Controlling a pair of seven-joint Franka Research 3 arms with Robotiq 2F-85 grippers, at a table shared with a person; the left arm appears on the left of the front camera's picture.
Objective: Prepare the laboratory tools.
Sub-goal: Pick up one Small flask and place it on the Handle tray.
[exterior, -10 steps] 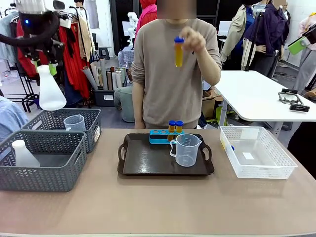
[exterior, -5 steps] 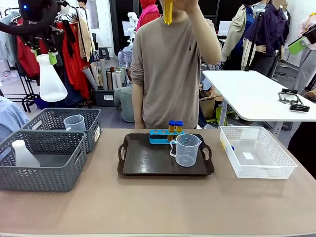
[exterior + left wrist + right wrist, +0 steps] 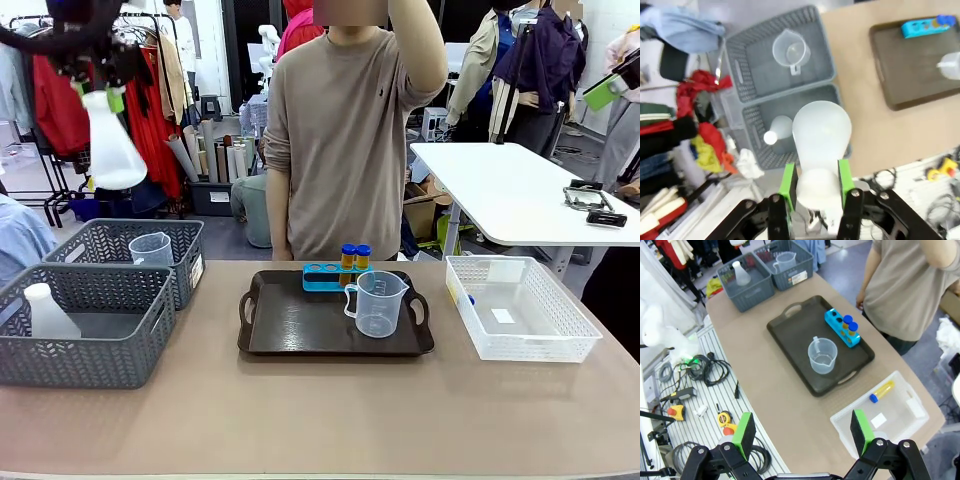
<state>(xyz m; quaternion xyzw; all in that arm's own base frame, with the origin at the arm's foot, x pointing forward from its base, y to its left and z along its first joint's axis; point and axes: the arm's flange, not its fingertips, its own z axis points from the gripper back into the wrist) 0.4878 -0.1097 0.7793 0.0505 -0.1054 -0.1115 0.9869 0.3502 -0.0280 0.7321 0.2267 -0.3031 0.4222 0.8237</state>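
1. Watch that grip: your left gripper (image 3: pixel 816 182) pinches the conical flask (image 3: pixel 821 135) by its neck alone, heavy bulb hanging free. A jolt could slip it out.
2. The measuring jug (image 3: pixel 378 303) stands on the tray (image 3: pixel 300 325), right of its centre. Swing in low and you clip it.
3. The flask hangs high, well left of the tray.
4. Your right gripper (image 3: pixel 802 432) is spread wide, empty, high up, well right of the tray.
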